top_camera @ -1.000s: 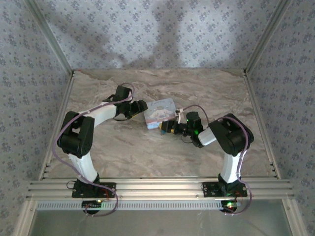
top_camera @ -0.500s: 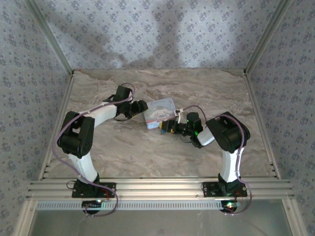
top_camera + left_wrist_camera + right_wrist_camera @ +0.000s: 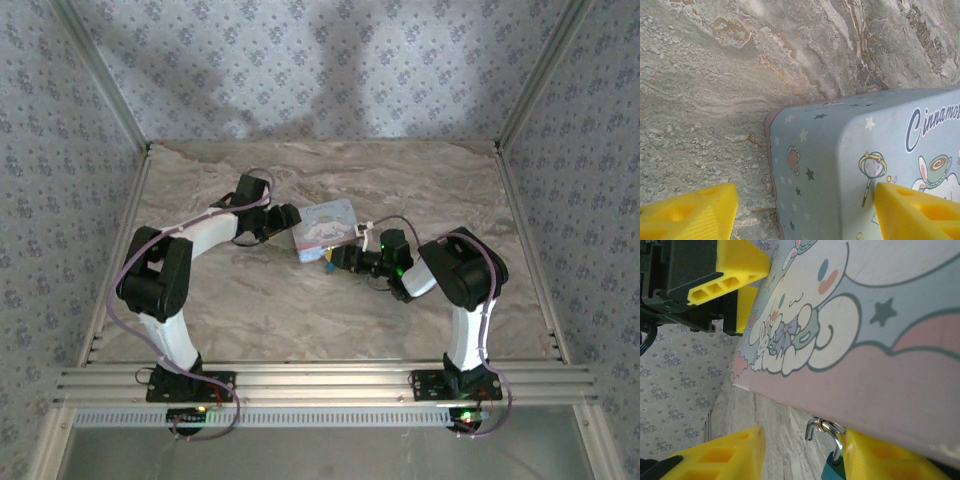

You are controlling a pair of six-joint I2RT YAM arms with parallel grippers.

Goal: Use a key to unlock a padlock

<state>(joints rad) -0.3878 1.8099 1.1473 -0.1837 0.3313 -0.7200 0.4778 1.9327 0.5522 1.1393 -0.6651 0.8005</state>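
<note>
Plainly, the right claw [image 3: 805, 455] is the nearer one: a metal loop [image 3: 826, 431] on a teal body [image 3: 832, 471] is seen tight against the near edge of the box [image 3: 880, 340], between the parted fingers and touching one. It is a padlock, not a key ring. Its long axis is pointed back into the claw. The left claw [image 3: 802, 212] is held apart astride the box's left corner

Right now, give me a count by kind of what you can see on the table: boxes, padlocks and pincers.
Cartoon box: 1
Padlock: 1
Pincers: 2, the left pincer and the right pincer
Total: 4
</note>
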